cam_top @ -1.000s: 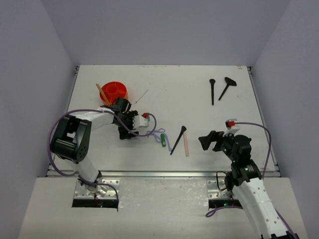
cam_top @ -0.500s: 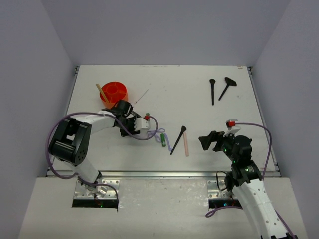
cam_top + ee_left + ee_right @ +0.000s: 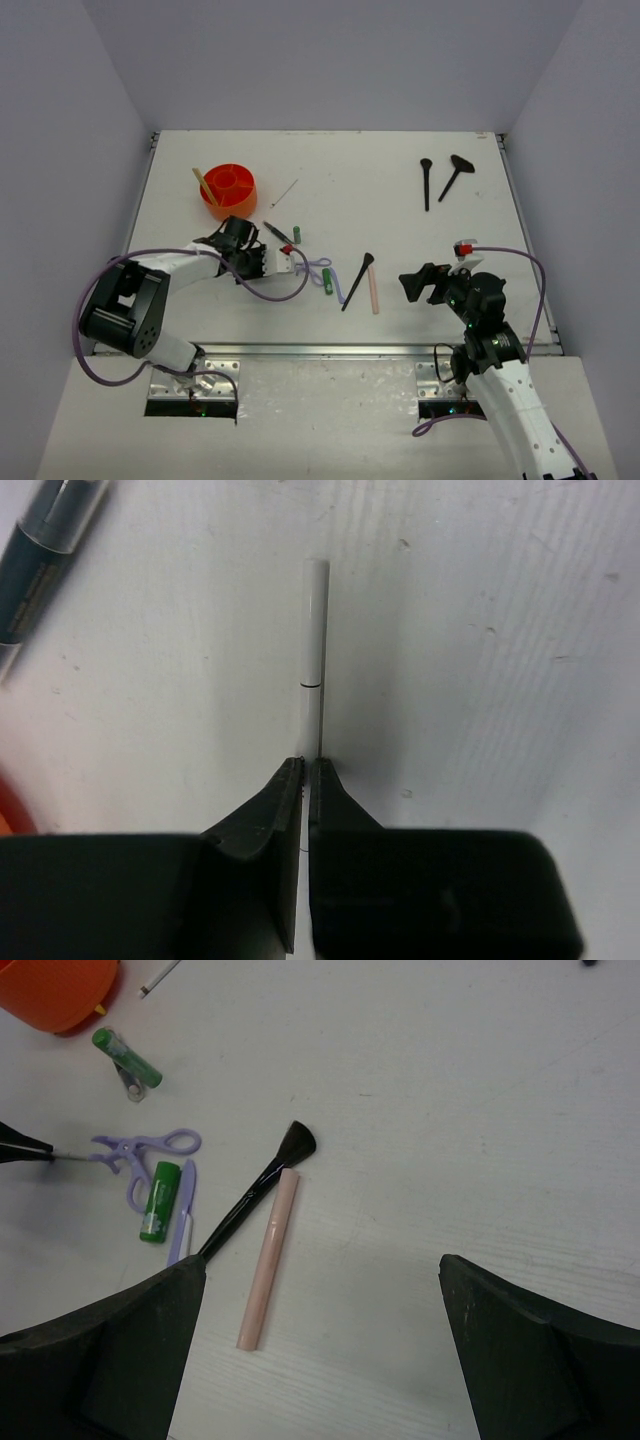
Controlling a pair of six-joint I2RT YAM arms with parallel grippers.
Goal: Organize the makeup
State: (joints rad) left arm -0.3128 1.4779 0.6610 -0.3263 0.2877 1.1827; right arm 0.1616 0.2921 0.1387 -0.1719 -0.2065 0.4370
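Now the left tool (image 3: 306, 768) pinches a thin pale stick (image 3: 316, 610) (right tool (image 3: 318, 1265) gapes wide).

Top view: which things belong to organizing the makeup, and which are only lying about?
Job: middle brush, far brushes, pink stick, green tubes, dark pencil, lilac tool, thin stick, white stick in the left gripper.
Also part of the job: orange tub, no makeup itself; a tan stick leans in it.

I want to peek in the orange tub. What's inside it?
The orange tub shows dividers and a tan stick, nothing else I can make out. The stick crosses its left rim; the near wall hides part of the floor.
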